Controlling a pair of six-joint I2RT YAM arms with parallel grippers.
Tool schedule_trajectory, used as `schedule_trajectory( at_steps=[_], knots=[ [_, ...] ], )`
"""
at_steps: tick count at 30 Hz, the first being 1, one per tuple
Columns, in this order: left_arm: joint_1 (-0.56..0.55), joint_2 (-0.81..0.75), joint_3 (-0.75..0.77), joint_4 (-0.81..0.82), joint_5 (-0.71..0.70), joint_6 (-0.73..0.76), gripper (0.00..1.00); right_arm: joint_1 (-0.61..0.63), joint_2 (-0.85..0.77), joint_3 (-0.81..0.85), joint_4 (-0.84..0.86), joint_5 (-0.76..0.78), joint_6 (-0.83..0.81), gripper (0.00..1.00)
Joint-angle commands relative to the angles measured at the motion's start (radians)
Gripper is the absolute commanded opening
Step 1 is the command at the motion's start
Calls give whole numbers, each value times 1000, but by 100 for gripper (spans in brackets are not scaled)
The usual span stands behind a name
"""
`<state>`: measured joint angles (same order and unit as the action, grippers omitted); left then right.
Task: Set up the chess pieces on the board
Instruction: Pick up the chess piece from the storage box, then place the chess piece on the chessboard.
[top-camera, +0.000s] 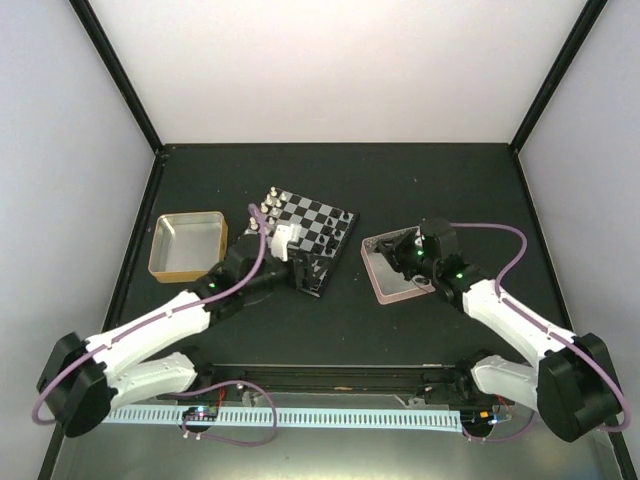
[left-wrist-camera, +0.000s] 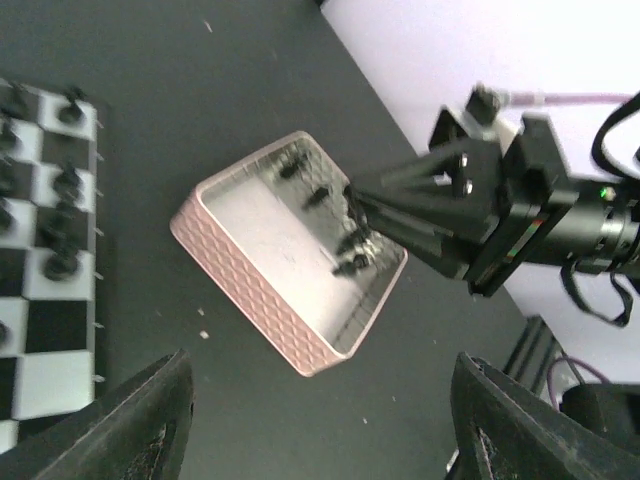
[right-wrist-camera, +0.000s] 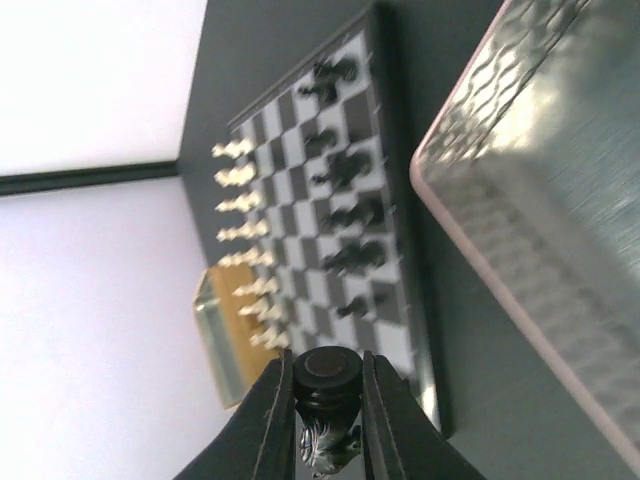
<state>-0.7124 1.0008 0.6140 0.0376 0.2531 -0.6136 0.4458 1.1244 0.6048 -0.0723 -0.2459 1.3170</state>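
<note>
Hovering right gripper (right-wrist-camera: 327, 360), chess piece (right-wrist-camera: 325, 400) pinched.

Pink-rimmed tin (left-wrist-camera: 250, 290) — metal, its outer wall embossed in a quilted diamond pattern, its floor brushed and dully reflective. Gold-rimmed tin (top-camera: 185, 245): smooth metal with a satin sheen. Black chess piece (right-wrist-camera: 325, 380) — glossy, smooth-topped. Chessboard (top-camera: 325, 225): shiny silvery and black checks. Table (top-camera: 420, 180): matt dark surface. Left arm's shell (top-camera: 150, 328): smooth white plastic.
</note>
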Motion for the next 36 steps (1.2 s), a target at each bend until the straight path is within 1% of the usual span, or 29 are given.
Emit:
schedule_trajectory(
  at_steps=[1, 3, 6, 10, 13, 15, 22, 29, 33, 35, 36],
  knots=[
    [-88, 80, 5, 219, -27, -84, 71, 70, -21, -5, 181, -78, 299, 8],
    [-120, 117, 15, 246, -48, -65, 70, 106, -20, 7, 196, -77, 341, 9],
    [-157, 154, 24, 264, -116, -35, 69, 157, -6, 28, 214, -95, 385, 9],
    [-165, 166, 20, 288, -190, -22, 62, 200, 7, 56, 222, -123, 396, 9],
    [-169, 161, 8, 326, -197, 17, 57, 214, 10, 60, 231, -139, 404, 9],
    [-170, 168, 10, 323, -206, 35, 54, 219, 12, 64, 236, -152, 408, 9],
    [-172, 166, 12, 328, -235, 66, 39, 239, 1, 78, 201, -173, 389, 9],
    [-172, 164, 15, 341, -220, 75, 23, 256, 2, 78, 182, -174, 381, 10],
    [-172, 164, 18, 335, -227, 79, 11, 263, 5, 83, 176, -174, 370, 10],
    [-172, 159, 17, 330, -230, 81, 5, 264, 5, 86, 169, -170, 354, 12],
    [-172, 159, 19, 323, -232, 80, 3, 264, 4, 88, 158, -162, 340, 14]
  ],
)
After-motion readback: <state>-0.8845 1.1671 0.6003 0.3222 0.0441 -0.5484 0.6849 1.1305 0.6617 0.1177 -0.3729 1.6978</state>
